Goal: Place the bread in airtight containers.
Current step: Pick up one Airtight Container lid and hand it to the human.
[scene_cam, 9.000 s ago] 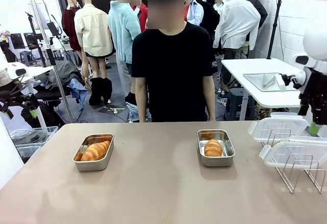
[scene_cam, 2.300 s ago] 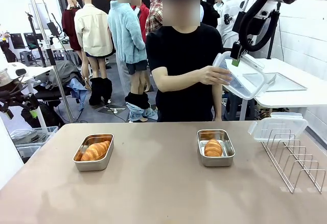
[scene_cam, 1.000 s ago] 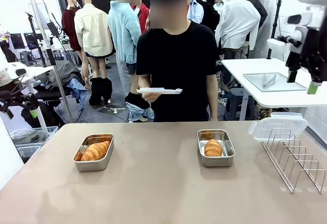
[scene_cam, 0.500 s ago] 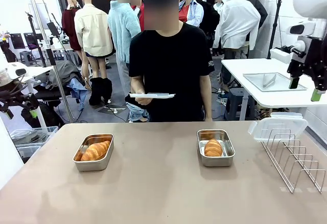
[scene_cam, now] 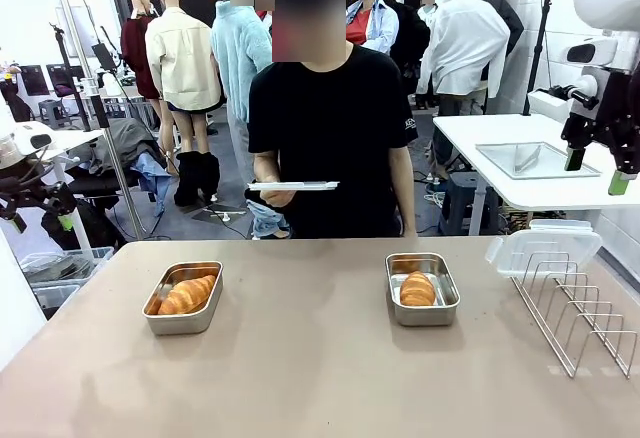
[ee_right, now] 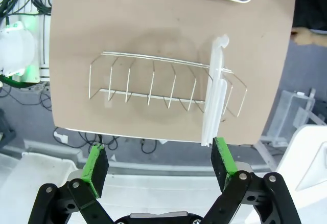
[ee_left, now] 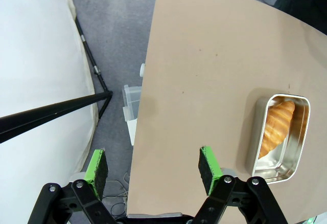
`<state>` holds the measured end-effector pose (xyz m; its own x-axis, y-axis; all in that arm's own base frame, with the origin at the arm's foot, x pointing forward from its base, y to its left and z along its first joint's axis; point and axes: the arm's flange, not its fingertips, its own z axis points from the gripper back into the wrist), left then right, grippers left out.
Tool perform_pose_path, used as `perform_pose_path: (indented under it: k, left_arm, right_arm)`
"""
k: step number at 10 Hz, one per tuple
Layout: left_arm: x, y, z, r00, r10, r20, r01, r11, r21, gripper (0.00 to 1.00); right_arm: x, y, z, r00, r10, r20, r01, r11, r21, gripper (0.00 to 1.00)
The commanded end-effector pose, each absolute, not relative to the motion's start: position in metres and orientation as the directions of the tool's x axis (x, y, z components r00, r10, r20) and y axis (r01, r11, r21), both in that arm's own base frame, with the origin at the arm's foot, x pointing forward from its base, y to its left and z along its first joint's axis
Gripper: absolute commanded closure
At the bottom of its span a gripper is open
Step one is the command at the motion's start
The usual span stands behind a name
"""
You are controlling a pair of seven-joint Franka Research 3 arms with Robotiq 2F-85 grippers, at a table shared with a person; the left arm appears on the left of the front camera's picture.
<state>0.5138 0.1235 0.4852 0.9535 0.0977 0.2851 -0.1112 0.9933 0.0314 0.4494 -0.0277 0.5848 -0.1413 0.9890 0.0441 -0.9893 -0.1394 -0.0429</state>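
Observation:
Two airtight containers sit open on the tan table (scene_cam: 300,368), each with one bread roll in it. The left container (scene_cam: 183,299) holds a croissant (scene_cam: 187,294); the right container (scene_cam: 422,289) holds another croissant (scene_cam: 417,289). The person behind the table holds a clear lid (scene_cam: 293,186) flat in one hand. My right gripper (scene_cam: 597,169) hangs open and empty high at the right, above the wire rack (ee_right: 163,88). My left gripper (ee_left: 153,165) is open and empty over the table's left edge, with a container (ee_left: 301,132) and its croissant (ee_left: 276,127) off to the side.
A wire rack (scene_cam: 575,313) stands at the table's right end with a second clear lid (scene_cam: 542,250) leaning in it, the same lid (ee_right: 217,96) standing upright in the right wrist view. A white side table (scene_cam: 520,173) stands behind at the right.
My right gripper has drifted slightly right and down, still open. The person has lowered the lid a little and shifted left. The containers and bread have not moved.

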Motion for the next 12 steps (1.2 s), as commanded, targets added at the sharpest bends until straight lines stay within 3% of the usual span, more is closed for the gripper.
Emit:
perform_pose_path:
  k: [1,12]
  left_arm:
    - [0.5135,0.1232,0.4866,0.952,0.104,0.287,-0.120,0.992,0.040,0.08]
    - [0.5135,0.1232,0.4866,0.952,0.104,0.287,-0.120,0.992,0.040,0.08]
  right_arm:
    - [0.4484,-0.0268,0.5855,-0.136,0.990,0.042,-0.990,-0.135,-0.032,0.00]
    - [0.4484,-0.0268,0.5855,-0.136,0.990,0.042,-0.990,-0.135,-0.032,0.00]
